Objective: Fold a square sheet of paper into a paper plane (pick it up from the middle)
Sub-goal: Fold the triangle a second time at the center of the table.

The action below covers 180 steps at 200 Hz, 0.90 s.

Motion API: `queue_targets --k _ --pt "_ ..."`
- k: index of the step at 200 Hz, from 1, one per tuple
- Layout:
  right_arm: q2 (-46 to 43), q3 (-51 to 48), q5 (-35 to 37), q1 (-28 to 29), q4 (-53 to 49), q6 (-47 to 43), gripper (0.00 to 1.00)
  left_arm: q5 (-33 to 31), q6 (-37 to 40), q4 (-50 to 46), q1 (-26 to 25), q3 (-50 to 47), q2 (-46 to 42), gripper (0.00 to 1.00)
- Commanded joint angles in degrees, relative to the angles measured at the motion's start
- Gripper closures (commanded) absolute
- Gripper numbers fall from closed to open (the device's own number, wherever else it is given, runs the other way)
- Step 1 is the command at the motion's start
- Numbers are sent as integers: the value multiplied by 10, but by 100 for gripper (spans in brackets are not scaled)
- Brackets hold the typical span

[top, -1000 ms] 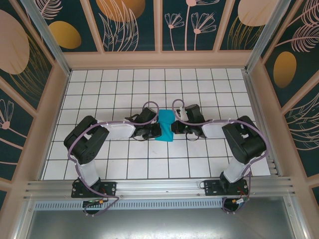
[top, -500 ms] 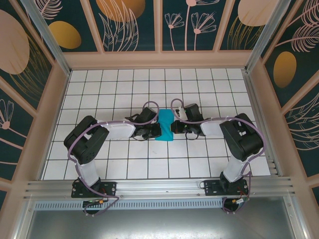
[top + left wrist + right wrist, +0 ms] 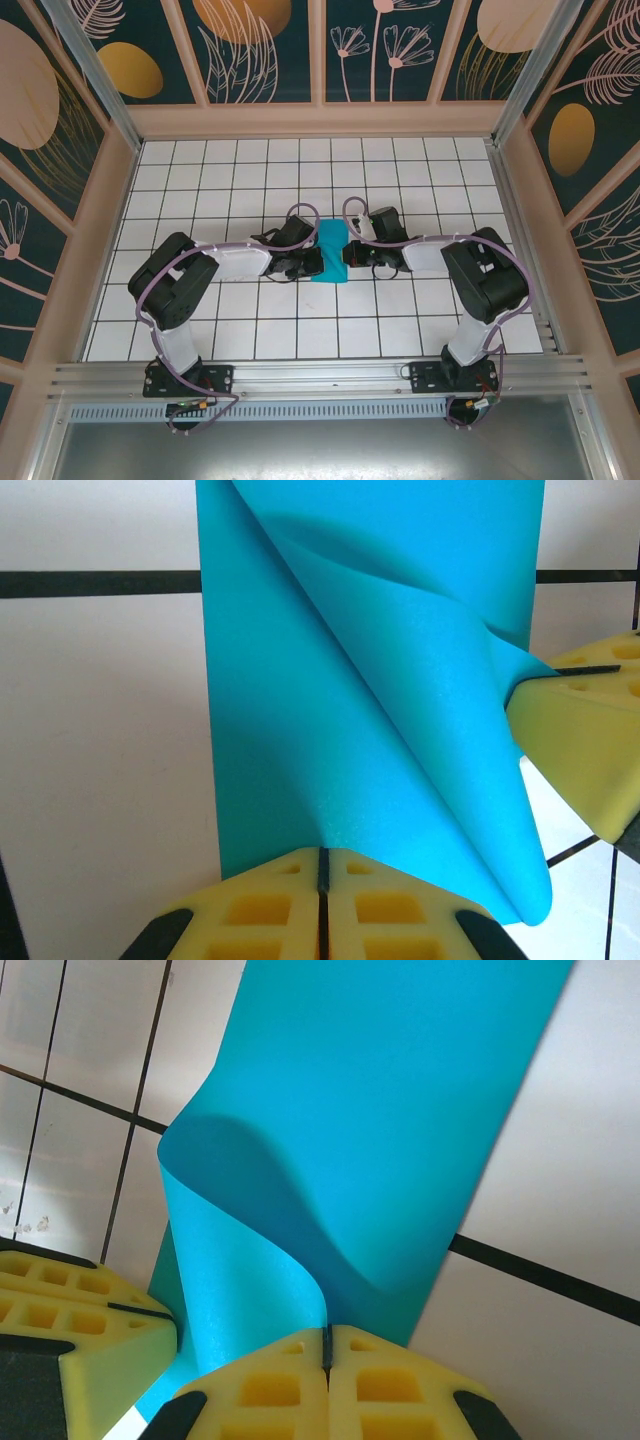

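Observation:
The square sheet of paper (image 3: 331,240) is teal-blue and lies as a narrow folded strip on the white tiles between my two grippers. My left gripper (image 3: 318,262) is shut on its left edge. In the left wrist view the yellow pads (image 3: 270,910) meet at the paper (image 3: 350,730), where a flap curls up to the right. My right gripper (image 3: 345,255) is shut on the opposite edge. In the right wrist view its tips (image 3: 326,1336) pinch a lifted, curved fold of the paper (image 3: 400,1110). The left gripper's fingers (image 3: 90,1330) sit close at lower left.
The tiled table (image 3: 250,180) is fenced by wooden side walls (image 3: 515,200) and a back wall. An aluminium rail (image 3: 320,375) runs along the near edge by the arm bases. Both arms reach inward and nearly meet at the middle.
The right arm has edged slightly left toward the paper. Both grippers stay shut on the sheet, and the left arm has not moved.

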Motion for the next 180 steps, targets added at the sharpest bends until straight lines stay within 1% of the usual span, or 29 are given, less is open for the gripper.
queue_targets --k 1,180 --pt "9 17 3 -5 -12 -15 98 -32 11 -53 2 -1 16 91" --pt "19 30 0 -7 -20 -28 97 -31 14 -57 2 2 15 91"
